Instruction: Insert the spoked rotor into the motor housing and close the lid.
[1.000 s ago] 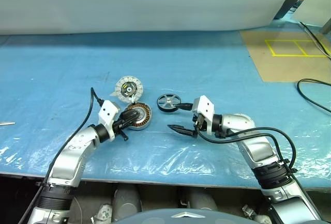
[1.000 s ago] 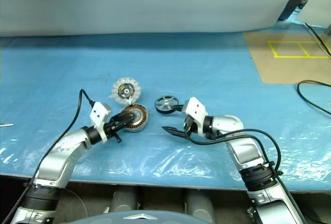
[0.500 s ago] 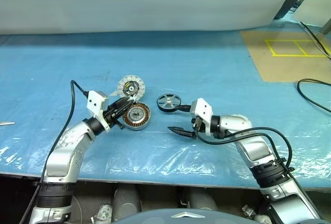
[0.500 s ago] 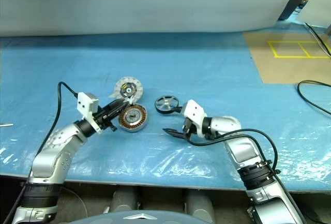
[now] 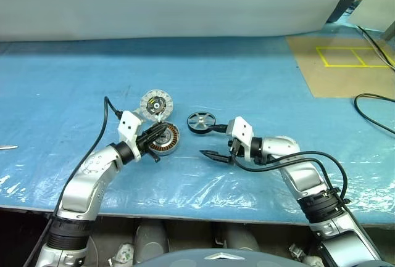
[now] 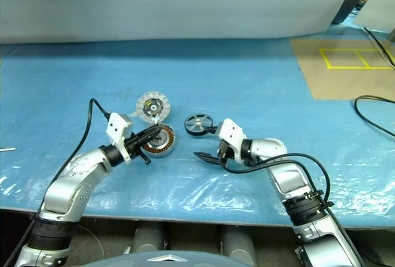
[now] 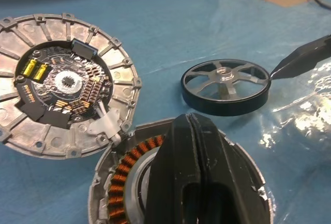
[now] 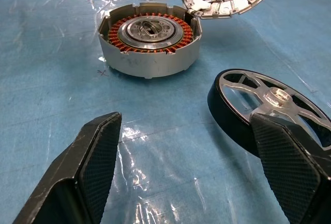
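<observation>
1. Head views: on the blue table (image 5: 259, 82), well inside its near edge, the housing (image 5: 164, 139), lid (image 5: 155, 104) and rotor (image 5: 201, 121) lie close together, the lid propped against the housing's far side. The left gripper (image 5: 154, 140), fingers pressed together, hangs over the housing; the right gripper (image 5: 213, 143) is spread just beside the rotor.
2. Left wrist view: closed fingers (image 7: 194, 167) over the copper windings; the lid (image 7: 62, 84) shows its circuit face.
3. Right wrist view: spread fingers (image 8: 93, 157) hold nothing; the rotor (image 8: 269, 113) lies just ahead, the housing (image 8: 150, 40) beyond.
</observation>
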